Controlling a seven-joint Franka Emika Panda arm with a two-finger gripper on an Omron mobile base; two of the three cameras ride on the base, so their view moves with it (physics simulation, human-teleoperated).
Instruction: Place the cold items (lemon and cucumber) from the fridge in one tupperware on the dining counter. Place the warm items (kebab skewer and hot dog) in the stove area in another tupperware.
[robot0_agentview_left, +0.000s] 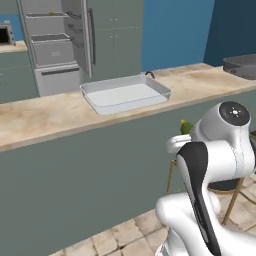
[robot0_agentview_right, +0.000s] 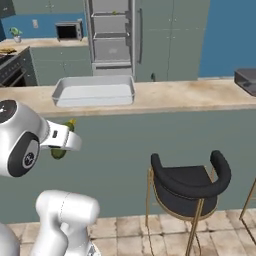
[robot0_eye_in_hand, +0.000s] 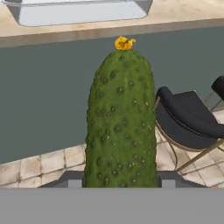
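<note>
I find the gripper (robot0_eye_in_hand: 118, 183) clamped on the cucumber (robot0_eye_in_hand: 120, 122): in the hand view the fruit rises straight out from between the jaws, its yellow blossom end farthest from them. The grip sits around the middle, so the cucumber sticks out on both sides of the jaws.

Beyond the tip, ahead of and above the jaws, lies the dining counter (robot0_agentview_left: 45, 117) with the tupperware (robot0_agentview_left: 125, 93) on it; I can make out nothing in it. A black chair (robot0_eye_in_hand: 186, 120) stands off to one side, lower than the jaws and against the counter face.

In both base views the cucumber sits below the counter's edge. In my judgement the step in hand is the carry to the container. To do it well I would raise the jaws first until the tip clears the counter edge and the container rim, then advance over the middle of the tray, level the cucumber along its long side, lower close to the floor of the tray, and only then release.
</note>
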